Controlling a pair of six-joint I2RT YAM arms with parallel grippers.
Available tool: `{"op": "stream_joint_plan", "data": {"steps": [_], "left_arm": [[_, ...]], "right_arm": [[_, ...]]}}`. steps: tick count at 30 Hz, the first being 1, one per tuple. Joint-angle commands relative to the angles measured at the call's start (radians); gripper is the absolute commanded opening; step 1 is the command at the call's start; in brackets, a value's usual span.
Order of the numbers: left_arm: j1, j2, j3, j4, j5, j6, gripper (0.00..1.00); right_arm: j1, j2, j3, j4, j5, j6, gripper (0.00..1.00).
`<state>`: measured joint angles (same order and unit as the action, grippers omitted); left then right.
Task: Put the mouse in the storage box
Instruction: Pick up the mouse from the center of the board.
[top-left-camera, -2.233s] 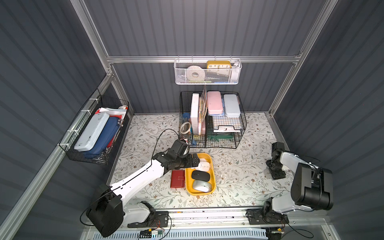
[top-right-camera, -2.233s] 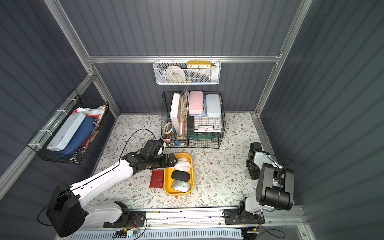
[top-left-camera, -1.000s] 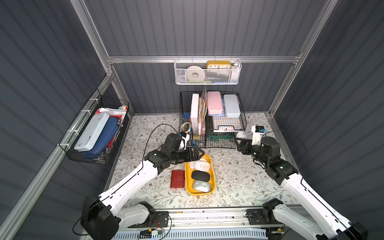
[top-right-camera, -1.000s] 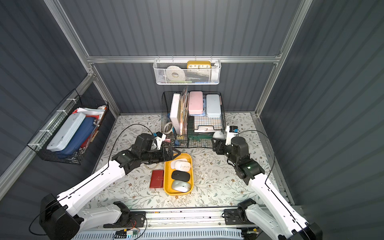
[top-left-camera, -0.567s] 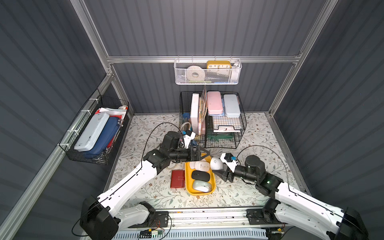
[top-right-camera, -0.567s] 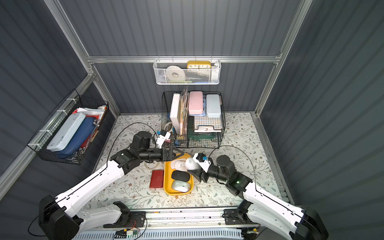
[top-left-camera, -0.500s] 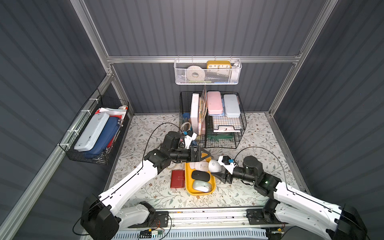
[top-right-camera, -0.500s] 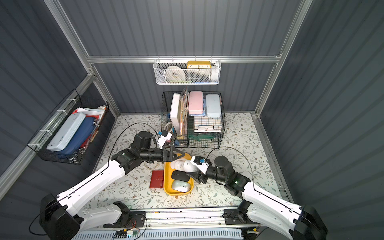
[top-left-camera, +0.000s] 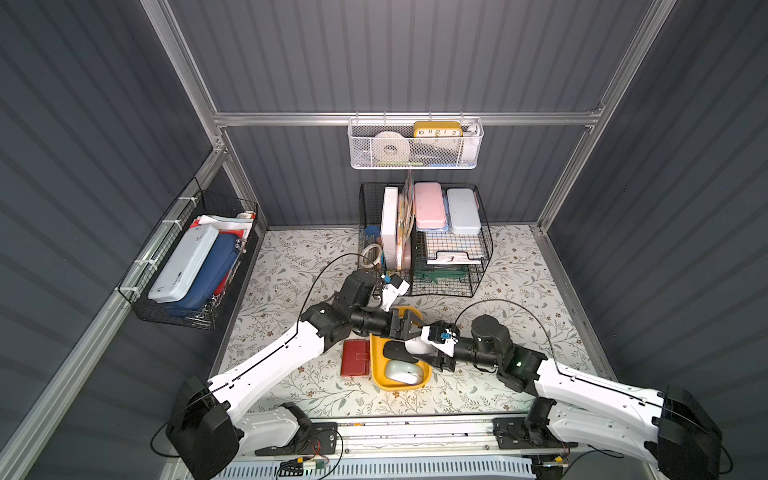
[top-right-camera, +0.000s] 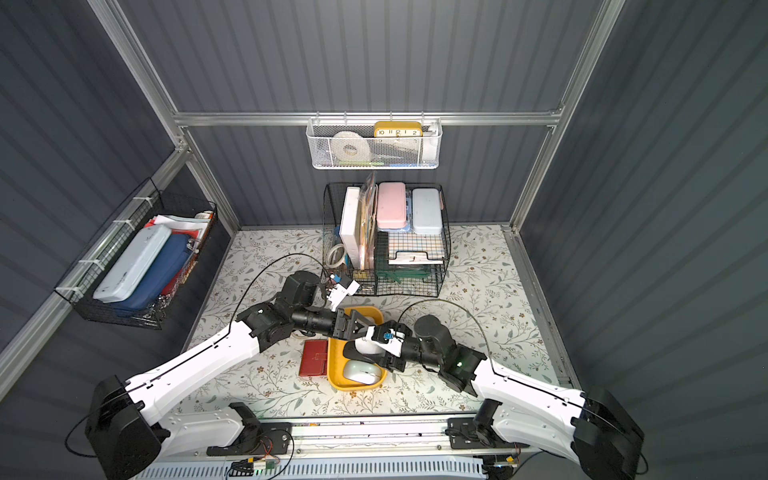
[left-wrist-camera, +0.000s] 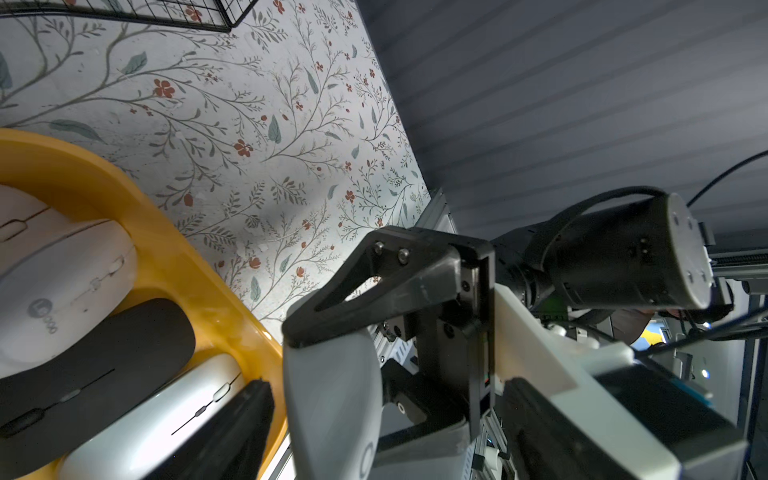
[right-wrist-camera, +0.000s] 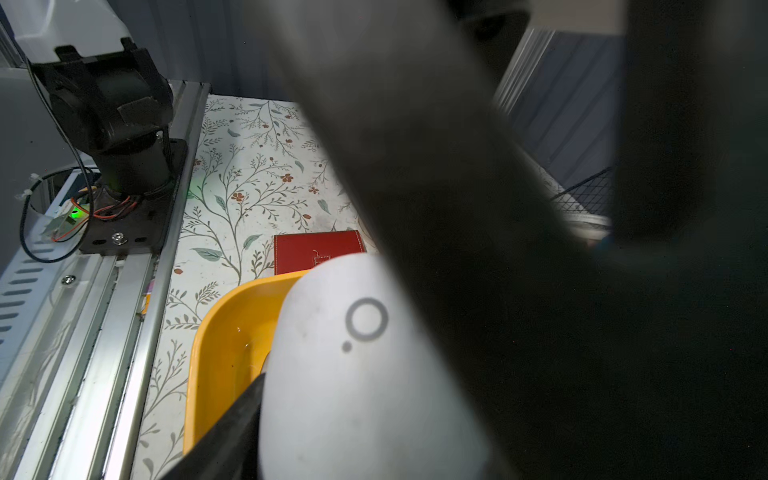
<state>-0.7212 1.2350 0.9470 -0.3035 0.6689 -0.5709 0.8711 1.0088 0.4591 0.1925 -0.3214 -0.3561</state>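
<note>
A white mouse (top-left-camera: 415, 347) hangs just above the yellow storage box (top-left-camera: 399, 386), and my right gripper (top-left-camera: 432, 349) is shut on it. The right wrist view shows this mouse (right-wrist-camera: 353, 374) with a ring mark, over the box's end (right-wrist-camera: 224, 332). My left gripper (top-left-camera: 405, 326) faces it from the opposite side, open. In the left wrist view its fingers (left-wrist-camera: 249, 415) stand either side of the mouse (left-wrist-camera: 332, 395) with gaps. In the box lie a white mouse (left-wrist-camera: 62, 282), a black mouse (top-left-camera: 395, 351) and a silver mouse (top-left-camera: 401, 371).
A red wallet (top-left-camera: 355, 357) lies against the box's left side. A black wire rack (top-left-camera: 424, 241) with cases stands behind. A black wire basket (top-left-camera: 191, 266) hangs on the left wall and a white mesh basket (top-left-camera: 415, 145) on the back wall.
My right arm has swung in from beside the wire rack, carrying the mouse to above the box. My left gripper has turned to face it, and its jaws have narrowed a little.
</note>
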Motion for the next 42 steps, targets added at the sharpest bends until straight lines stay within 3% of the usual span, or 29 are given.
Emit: {"op": "stream_joint_plan", "data": {"steps": [1, 7, 21, 26, 38, 42], "left_arm": [[-0.001, -0.009, -0.014, -0.033, -0.009, 0.037, 0.9], [-0.003, 0.003, -0.022, -0.042, 0.003, 0.045, 0.86], [-0.008, 0.007, -0.057, 0.011, 0.001, 0.008, 0.69], [-0.008, 0.017, -0.039, -0.006, -0.022, 0.007, 0.56], [-0.009, 0.03, -0.025, 0.023, -0.04, -0.021, 0.55], [-0.01, 0.046, -0.013, 0.021, -0.046, -0.017, 0.5]], "right_arm": [[0.005, 0.001, 0.035, 0.06, -0.009, 0.001, 0.2], [0.006, -0.001, 0.03, 0.115, 0.052, 0.069, 0.2], [0.008, 0.061, 0.071, 0.16, 0.04, 0.109, 0.2], [0.009, 0.086, 0.085, 0.168, 0.024, 0.117, 0.2], [0.016, 0.107, 0.086, 0.184, 0.019, 0.121, 0.21], [0.016, 0.111, 0.086, 0.182, 0.019, 0.124, 0.21]]}}
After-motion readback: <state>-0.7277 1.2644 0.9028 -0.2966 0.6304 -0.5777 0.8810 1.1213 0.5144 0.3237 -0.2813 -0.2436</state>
